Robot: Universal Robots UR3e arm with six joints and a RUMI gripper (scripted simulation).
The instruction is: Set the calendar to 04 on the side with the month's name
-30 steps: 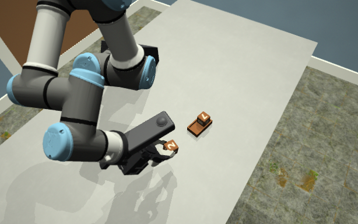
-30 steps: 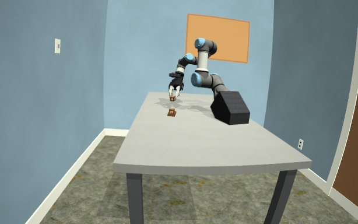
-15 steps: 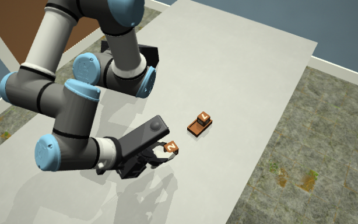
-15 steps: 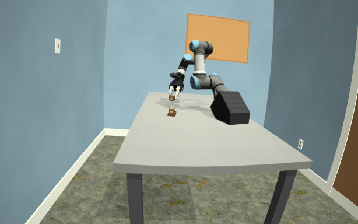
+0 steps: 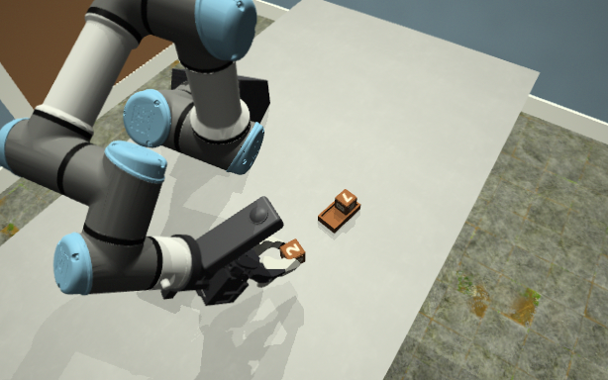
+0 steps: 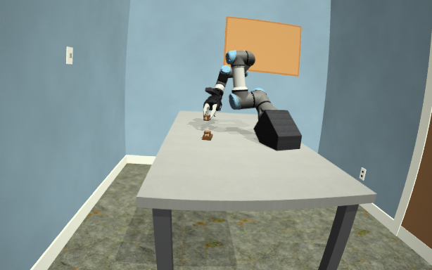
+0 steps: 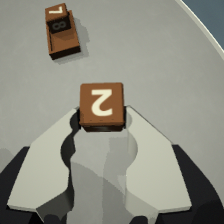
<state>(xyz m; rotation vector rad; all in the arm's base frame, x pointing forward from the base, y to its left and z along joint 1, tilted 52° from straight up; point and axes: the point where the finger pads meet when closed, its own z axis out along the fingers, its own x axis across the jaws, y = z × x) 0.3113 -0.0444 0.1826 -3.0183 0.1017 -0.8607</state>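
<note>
Your tool has the 2 cube pinched!
Beyond it, on your worktop, the tray carries the second cube at one end (a 7 on top, an 8 on one side).

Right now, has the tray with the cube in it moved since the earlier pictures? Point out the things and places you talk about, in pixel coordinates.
No; the tray (image 5: 327, 225) (image 6: 207, 138) (image 7: 65, 53) keeps its place relative to the table's edge (image 5: 487, 168) (image 6: 246, 204).
</note>
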